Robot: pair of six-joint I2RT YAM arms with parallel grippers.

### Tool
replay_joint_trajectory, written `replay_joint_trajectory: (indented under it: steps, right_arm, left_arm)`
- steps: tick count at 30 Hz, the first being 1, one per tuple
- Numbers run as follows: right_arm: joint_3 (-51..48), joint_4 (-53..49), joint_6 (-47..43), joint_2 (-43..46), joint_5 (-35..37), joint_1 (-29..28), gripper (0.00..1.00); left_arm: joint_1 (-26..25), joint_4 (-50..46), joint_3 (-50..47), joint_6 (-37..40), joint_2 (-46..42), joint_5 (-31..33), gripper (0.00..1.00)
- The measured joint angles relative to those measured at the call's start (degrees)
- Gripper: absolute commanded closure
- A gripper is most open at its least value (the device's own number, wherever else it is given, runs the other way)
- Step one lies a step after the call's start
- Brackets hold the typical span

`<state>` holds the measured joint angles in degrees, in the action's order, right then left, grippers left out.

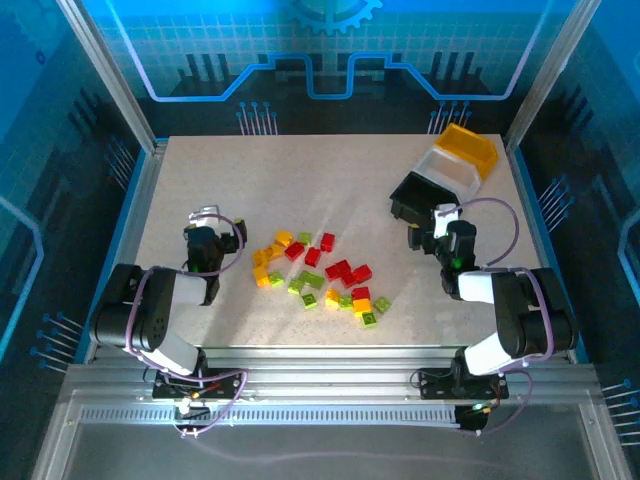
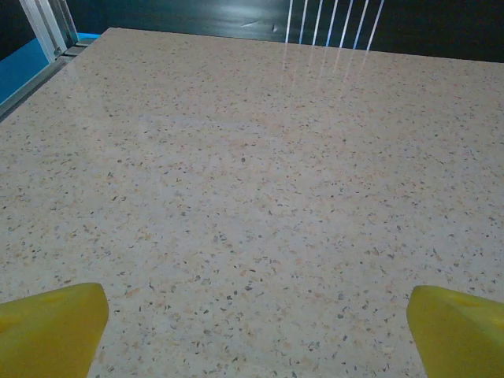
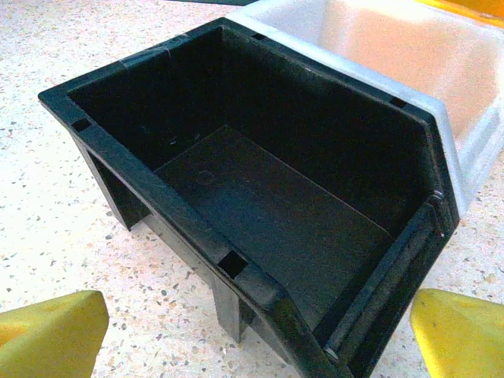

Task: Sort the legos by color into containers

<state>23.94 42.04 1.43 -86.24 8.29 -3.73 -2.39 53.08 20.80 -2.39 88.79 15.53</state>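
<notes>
Several red, yellow-orange and lime green legos point(image 1: 320, 272) lie scattered in the middle of the table. The three containers stand nested in a diagonal row at the back right: black point(image 1: 418, 192), white point(image 1: 452, 168) and yellow point(image 1: 470, 146). My left gripper point(image 1: 205, 215) stands open left of the pile, over bare table, and its yellow fingertips point(image 2: 51, 331) frame nothing. My right gripper point(image 1: 443, 213) is open just in front of the black container point(image 3: 260, 197), which is empty. Behind it sit the white container point(image 3: 409, 55) and a sliver of the yellow one point(image 3: 472, 6).
A metal frame and blue walls enclose the speckled table point(image 1: 200, 170). Its left and back-left stretches are bare. The arm bases sit at the near edge.
</notes>
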Motion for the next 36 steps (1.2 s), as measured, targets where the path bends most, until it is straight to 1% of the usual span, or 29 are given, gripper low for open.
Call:
replay_joint_trajectory:
  steps: [32,33,36]
  right_arm:
    - [0.0,-0.1,0.0,0.0,0.2,0.0,0.0]
    - [0.1,-0.7,0.0,0.3,0.3,-0.1,0.0]
    - [3.1,-9.0,0.1,3.1,1.4,-0.2,0.0]
  left_arm:
    - [0.0,0.0,0.0,0.0,0.0,0.0,0.01]
    - [0.0,-0.3,0.0,0.0,-0.3,0.0,0.01]
    - [0.0,-5.4,0.4,0.0,-4.2,0.4,0.01]
